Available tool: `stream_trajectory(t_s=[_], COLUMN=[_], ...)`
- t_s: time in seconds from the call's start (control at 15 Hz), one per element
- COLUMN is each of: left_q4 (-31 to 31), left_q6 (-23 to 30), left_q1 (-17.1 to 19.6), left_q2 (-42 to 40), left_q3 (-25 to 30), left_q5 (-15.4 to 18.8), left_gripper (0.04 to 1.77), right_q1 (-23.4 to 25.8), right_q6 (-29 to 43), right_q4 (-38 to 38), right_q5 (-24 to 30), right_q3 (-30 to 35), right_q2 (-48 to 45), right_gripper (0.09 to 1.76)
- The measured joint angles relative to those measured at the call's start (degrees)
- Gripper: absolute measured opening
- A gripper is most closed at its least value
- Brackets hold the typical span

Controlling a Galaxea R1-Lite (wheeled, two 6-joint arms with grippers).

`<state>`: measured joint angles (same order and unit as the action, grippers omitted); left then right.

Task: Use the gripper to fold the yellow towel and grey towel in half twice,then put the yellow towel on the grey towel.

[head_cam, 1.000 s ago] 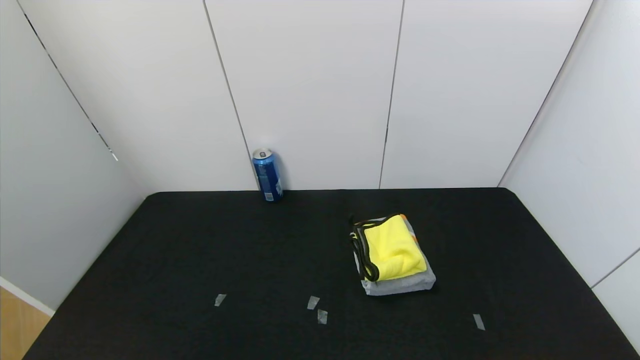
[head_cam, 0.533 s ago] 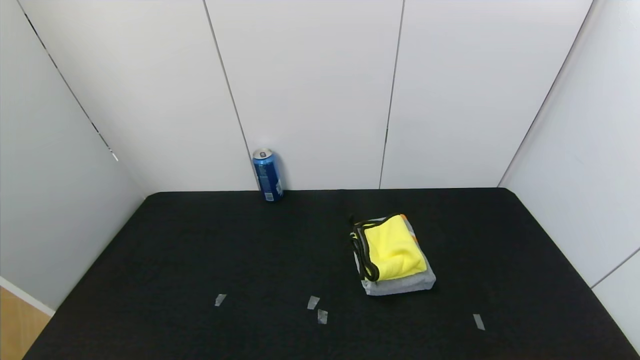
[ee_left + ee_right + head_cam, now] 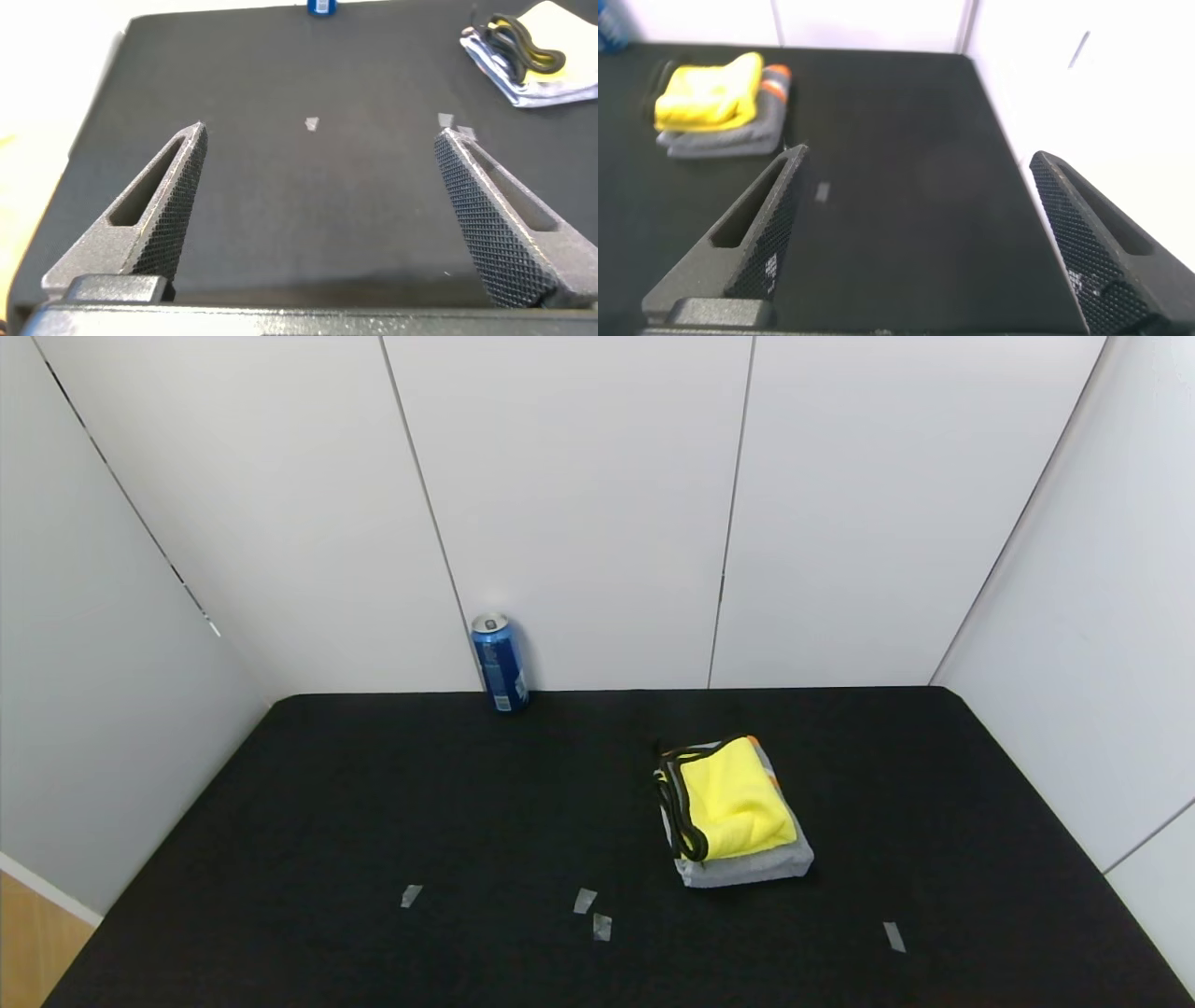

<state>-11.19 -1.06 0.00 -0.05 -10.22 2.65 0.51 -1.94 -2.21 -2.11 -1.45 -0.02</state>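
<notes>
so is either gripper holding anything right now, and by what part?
Nothing is held. The left gripper and right gripper are both open and empty, back from the towels. The yellow towel lies folded on the grey towel.

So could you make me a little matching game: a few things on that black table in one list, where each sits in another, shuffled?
Things:
1. yellow towel
2. grey towel
3. can
4. tape bits

Places:
A. upright by the back wall
B. bottom of the stack
C. flat near the front edge
D. top of the stack

Pairs: 1-D, 2-B, 3-A, 4-C
</notes>
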Motion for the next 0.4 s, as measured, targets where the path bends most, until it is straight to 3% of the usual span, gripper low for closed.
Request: stream_trajectory(t_s=[0.2, 0.4], left_q4=[6.6, 7.1], left_q6=[-4.1, -2.9], left_q1=[0.0, 0.0], left_q2=[-0.1, -0.1], left_q3=[6.7, 8.5], left_q5=[-1.4, -2.2], left_gripper=[1.72, 1.72], right_q1=[-0.3, -0.5], right_q6=[-0.5, 1.8], right_q4=[4.0, 4.1], right_q5=[2.8, 2.6], right_q3=[0.9, 0.7], right_q2=[0.0, 0.0], right_gripper=[1.70, 1.70])
